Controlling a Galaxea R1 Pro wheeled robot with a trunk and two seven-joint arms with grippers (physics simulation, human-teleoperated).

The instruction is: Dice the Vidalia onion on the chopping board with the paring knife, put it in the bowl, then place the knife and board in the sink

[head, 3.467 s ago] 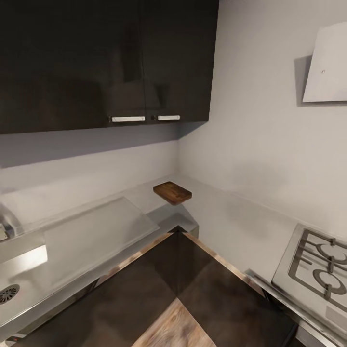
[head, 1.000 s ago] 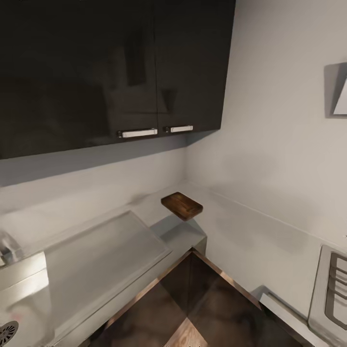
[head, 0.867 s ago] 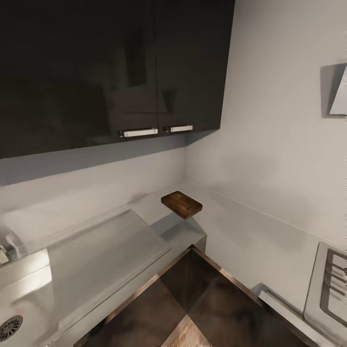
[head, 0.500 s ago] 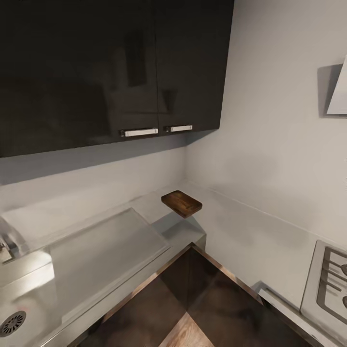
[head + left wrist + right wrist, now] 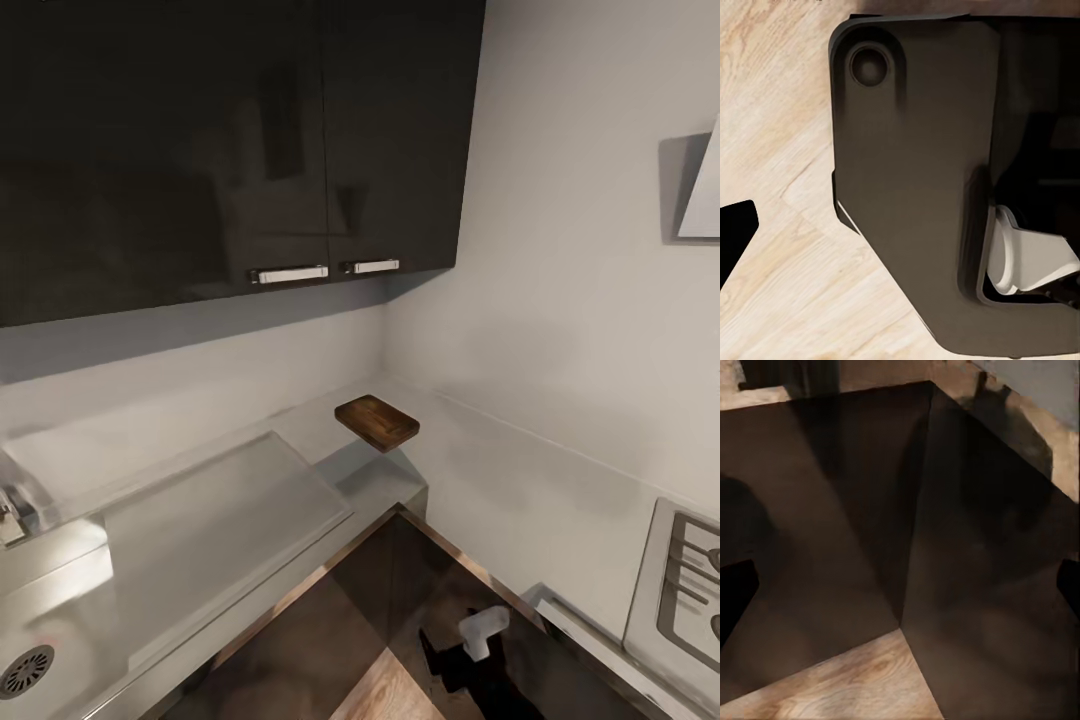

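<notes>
- Your first target, the sink [image 5: 40, 640], sits in the lower left of the head view. Its drain [image 5: 25, 672] is at the frame edge and the tap [image 5: 12, 508] just above it. Most of the basin is cut off by the frame, so you cannot tell where the Vidalia onion lies in it.
- The sink is left of and below frame centre. Judged from that, your left arm is the nearer 1, and you will need to turn the base left before any reach.
- The chopping board [image 5: 377, 422] lies just below frame centre, in the corner of the tabletop [image 5: 230, 520], well apart from the sink. Its long axis runs from upper left to lower right in the frame.
- 1 arm segment [image 5: 482, 632], pale over dark, pokes in at the bottom of the head view. You cannot tell which arm it is.
- Right hand [image 5: 900, 589]: released. Its 2 dark fingertips [image 5: 735, 592] sit at opposite frame edges with nothing between them, over dark cabinet fronts [image 5: 870, 495] and wood floor [image 5: 855, 682].
- Left hand [image 5: 900, 232]: 1 fingertip [image 5: 733, 234] shows at the frame's left edge. The other is lost against the robot's dark base [image 5: 907, 150], so you cannot tell if it is released or clenched.
- Writing: none readable. The 2 cabinet handles [image 5: 290, 273] and the hob [image 5: 685, 590] carry no legible marks.
</notes>
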